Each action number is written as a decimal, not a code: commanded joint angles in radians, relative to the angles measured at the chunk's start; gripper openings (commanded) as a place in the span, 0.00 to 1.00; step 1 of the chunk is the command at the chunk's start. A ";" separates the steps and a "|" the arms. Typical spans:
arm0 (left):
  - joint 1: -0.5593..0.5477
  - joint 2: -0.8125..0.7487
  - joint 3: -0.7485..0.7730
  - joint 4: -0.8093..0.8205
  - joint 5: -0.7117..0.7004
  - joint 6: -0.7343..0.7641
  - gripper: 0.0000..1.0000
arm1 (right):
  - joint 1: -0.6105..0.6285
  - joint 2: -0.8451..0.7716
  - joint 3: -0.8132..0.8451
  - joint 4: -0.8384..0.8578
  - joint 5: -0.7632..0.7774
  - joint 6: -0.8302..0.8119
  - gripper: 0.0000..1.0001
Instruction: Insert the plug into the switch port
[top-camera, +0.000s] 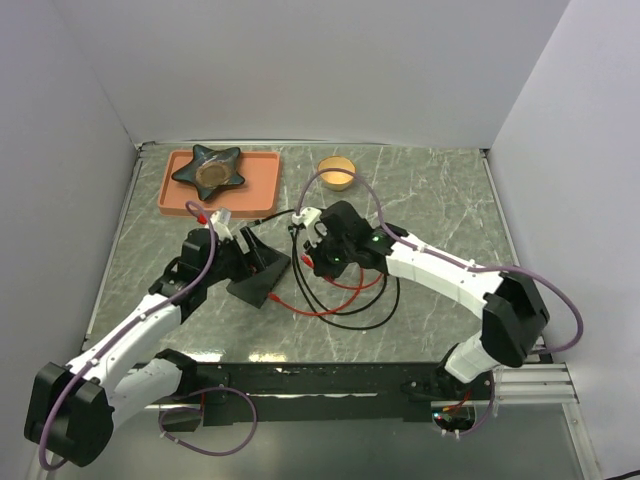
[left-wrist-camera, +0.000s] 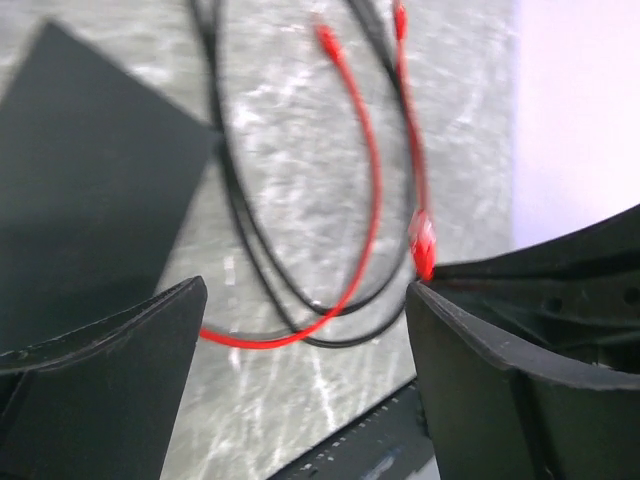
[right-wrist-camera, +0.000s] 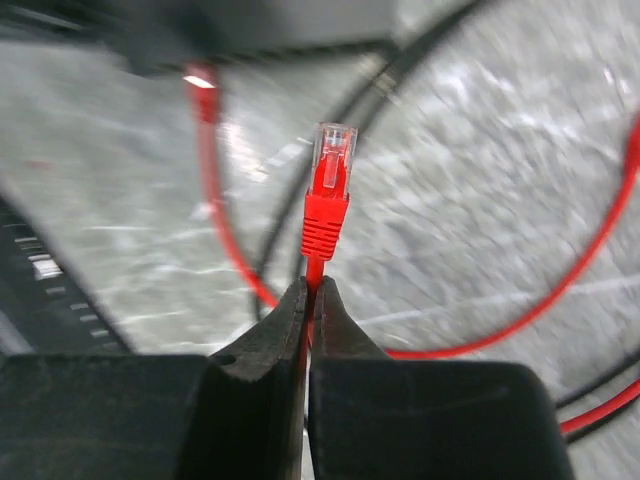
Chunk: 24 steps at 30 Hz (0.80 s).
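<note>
My right gripper (right-wrist-camera: 313, 285) is shut on the red cable just behind its plug (right-wrist-camera: 328, 190). The plug's clear tip sticks out past the fingertips, above the marble tabletop. In the top view this gripper (top-camera: 312, 262) hovers over the coiled red and black cables (top-camera: 335, 300). The flat black switch box (top-camera: 260, 277) lies to its left, and its ports do not show in any view. My left gripper (left-wrist-camera: 305, 285) is open and holds nothing. The box (left-wrist-camera: 90, 190) lies beyond its left finger (left-wrist-camera: 110, 390), not between the fingers.
A salmon tray (top-camera: 265, 172) holding a dark star-shaped dish (top-camera: 208, 170) sits at the back left, and a yellow bowl (top-camera: 336, 172) is behind the right gripper. Another red plug (left-wrist-camera: 327, 40) and cable loops lie on the marble. White walls enclose the table.
</note>
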 joint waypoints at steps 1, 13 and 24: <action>-0.018 -0.014 -0.007 0.206 0.111 -0.044 0.86 | 0.009 -0.066 -0.051 0.068 -0.147 0.029 0.00; -0.154 0.095 0.047 0.266 0.047 -0.058 0.77 | 0.018 -0.107 -0.057 0.078 -0.175 0.060 0.00; -0.232 0.130 0.079 0.282 -0.041 -0.064 0.51 | 0.028 -0.149 -0.048 0.075 -0.195 0.065 0.00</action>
